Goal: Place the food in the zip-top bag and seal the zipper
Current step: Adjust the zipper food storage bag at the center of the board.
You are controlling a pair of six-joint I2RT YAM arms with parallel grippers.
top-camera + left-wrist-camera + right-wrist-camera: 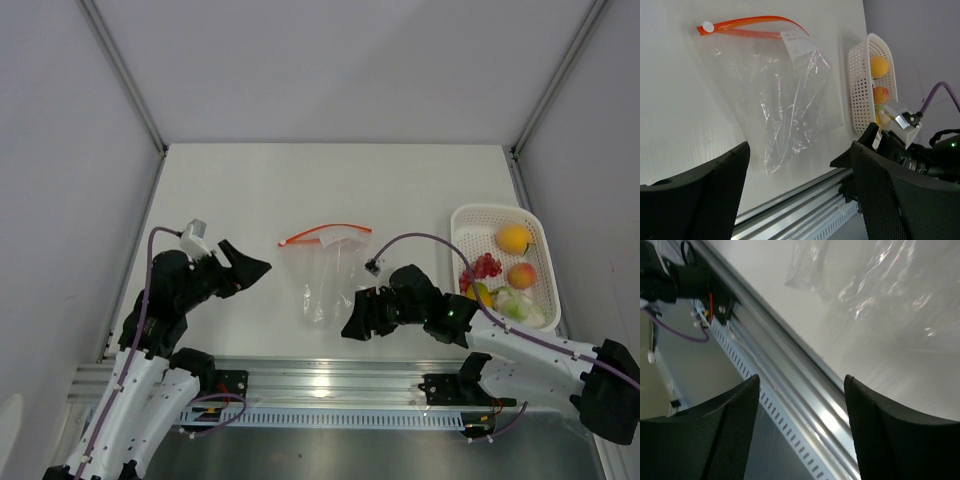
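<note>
Left hand [262, 268] has its fingers spread wide with nothing between them, parked just left of the small clear floppy plastic zip-top bag [325, 285] and pointing at it. Looks staged to pin or lift one side of the mouth.

Right hand [348, 326] sits low at the bag's near right corner. Its fingers are apart too, nothing in them; the wrist view shows only counter edge and rail between them.

- Bag lies flat and crumpled mid white counter [300, 180], bottom toward the arms, mouth on the far side.
- Thin red-orange zipper strip [320, 234] runs along that far edge. From the left wrist view its two tracks bow apart, so I'd call it unsealed and slightly gaping. Good for loading.
- Food is all in the white perforated plastic basket [495, 208] at the right edge: orange round fruit [514, 238], red berry cluster [486, 265], white-green vegetable piece [515, 303]. None is in the bag.

My read: nothing loaded yet. The right arm is nearer the basket, so it's the natural picker, with the left holding the mouth. Main risk: the film is limp and may slide or collapse when pushed.
</note>
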